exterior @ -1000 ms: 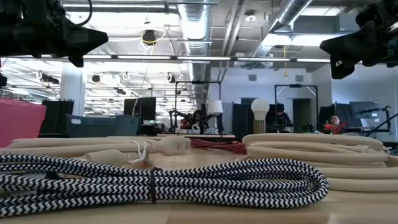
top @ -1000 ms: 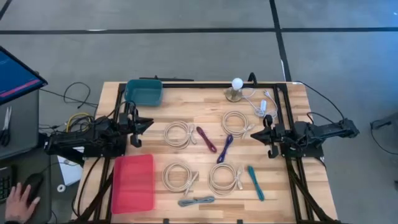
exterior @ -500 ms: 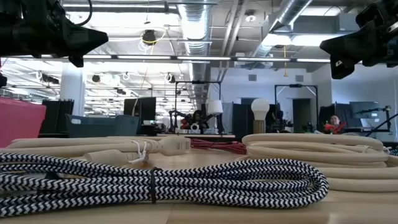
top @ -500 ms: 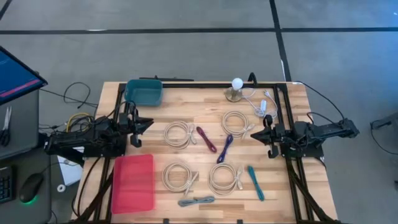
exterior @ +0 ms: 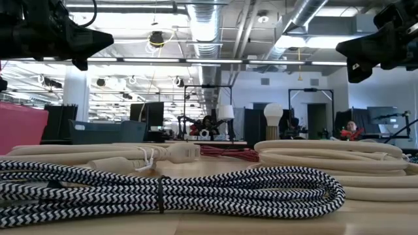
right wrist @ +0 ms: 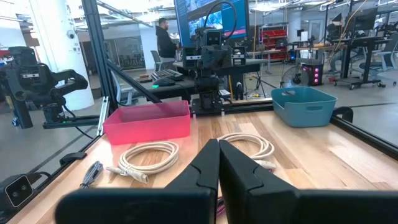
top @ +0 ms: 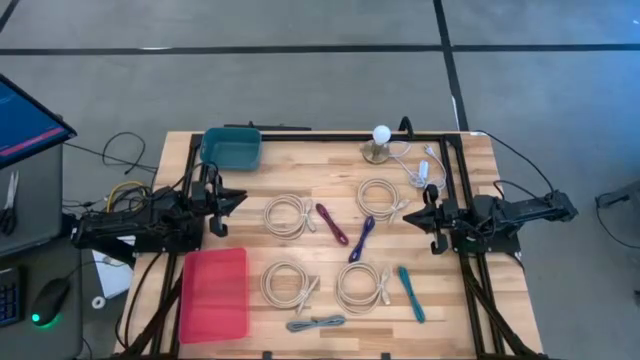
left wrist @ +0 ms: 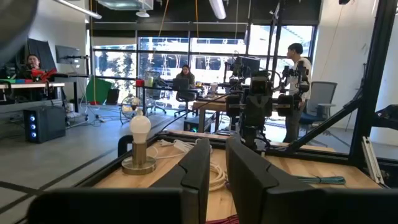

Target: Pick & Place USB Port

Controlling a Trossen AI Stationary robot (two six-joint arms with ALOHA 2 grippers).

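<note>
Two sets of jaws, both raised off the counter [top: 300, 172] and both empty. My left jaws stand a narrow slit apart at the counter's left edge, pointing inward, just past the near corner of the teal bin [top: 231, 148] and above the red bin [top: 214, 294]. My right jaws are pressed together at the right edge, facing the left ones across the wood.

Between them lie eight bundled cables, none touching my jaws, all outside both bins:
- Four cream coils, two toward the far side [top: 289, 215] [top: 378, 197] and two nearer the front [top: 286, 283] [top: 360, 287].
- Two purple cables [top: 333, 224] [top: 361, 238], side by side in the middle.
- One teal cable [top: 411, 293] by the front right coil.
- One black-and-white braided cable [top: 316, 323] at the front edge.

One lamp with a round bulb [top: 380, 143] stands at the far edge, a loose white cord [top: 425, 168] beside it.
</note>
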